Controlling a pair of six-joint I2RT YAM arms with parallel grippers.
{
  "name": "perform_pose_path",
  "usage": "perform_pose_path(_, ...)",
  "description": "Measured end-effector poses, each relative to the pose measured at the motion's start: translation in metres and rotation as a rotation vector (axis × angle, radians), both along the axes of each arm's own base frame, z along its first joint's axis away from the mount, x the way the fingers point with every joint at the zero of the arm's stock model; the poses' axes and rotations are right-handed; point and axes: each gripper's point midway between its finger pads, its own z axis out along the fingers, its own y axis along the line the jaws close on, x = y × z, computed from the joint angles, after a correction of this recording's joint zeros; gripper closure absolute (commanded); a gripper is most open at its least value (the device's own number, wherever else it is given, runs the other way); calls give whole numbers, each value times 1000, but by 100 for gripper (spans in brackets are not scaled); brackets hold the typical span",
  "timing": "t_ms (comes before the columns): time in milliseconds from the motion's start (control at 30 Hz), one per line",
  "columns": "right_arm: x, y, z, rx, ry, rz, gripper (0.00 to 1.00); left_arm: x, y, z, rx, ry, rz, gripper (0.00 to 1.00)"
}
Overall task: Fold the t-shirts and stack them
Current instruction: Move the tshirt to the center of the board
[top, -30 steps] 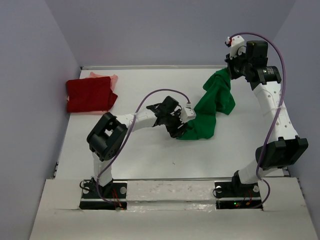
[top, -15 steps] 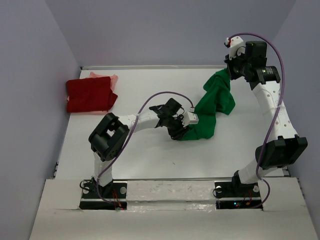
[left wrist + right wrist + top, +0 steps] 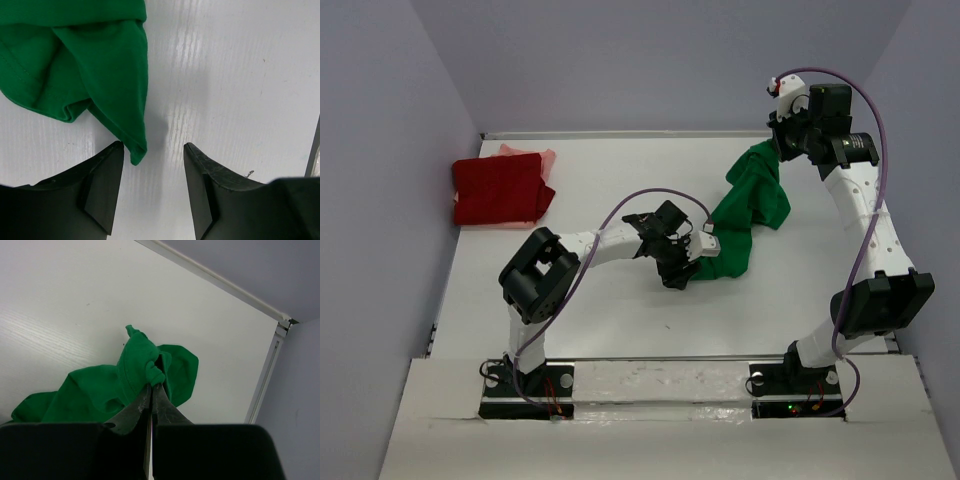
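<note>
The bright green t-shirt (image 3: pixel 745 210) is stretched from the far right of the table down toward the middle. My right gripper (image 3: pixel 778 148) is shut on a bunched bit of it, holding that end up off the table (image 3: pixel 152 371). My left gripper (image 3: pixel 682 268) is open just above the table at the shirt's lower end. In the left wrist view a pointed corner of the green t-shirt (image 3: pixel 134 145) lies just inside the open left gripper (image 3: pixel 153 146), close to the left finger (image 3: pixel 102 185), ungripped. The dark red t-shirt (image 3: pixel 500 190) lies folded at the far left on the pale pink t-shirt (image 3: pixel 544 158).
The white table (image 3: pixel 620 310) is walled in by purple panels on the left, back and right. A raised rail (image 3: pixel 210 274) runs along the far edge. Both arm bases (image 3: pixel 530 385) stand at the near edge.
My left gripper has slid a little toward the near edge, to the tip of the green shirt's lower corner. Its jaws have narrowed a little. The right arm has held still.
</note>
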Motion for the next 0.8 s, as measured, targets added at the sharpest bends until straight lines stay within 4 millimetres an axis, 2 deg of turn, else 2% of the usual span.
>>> perform_pose_path(67,0,0,0,1,0,2,100,1,0,0,2,-5,-1,42)
perform_pose_path(100,0,1,0,2,0,3,100,1,0,0,4,-9,-1,58)
perform_pose_path(200,0,2,0,4,2,8,100,1,-1,-1,9,-21,1,76)
perform_pose_path(267,0,2,-1,6,2,11,100,2,-2,-1,11,-33,1,98)
perform_pose_path(600,-2,4,-10,6,24,22,100,1,-8,-22,83,-88,25,100)
perform_pose_path(800,-4,4,-21,2,48,24,100,17,-11,-21,99,-185,91,100)
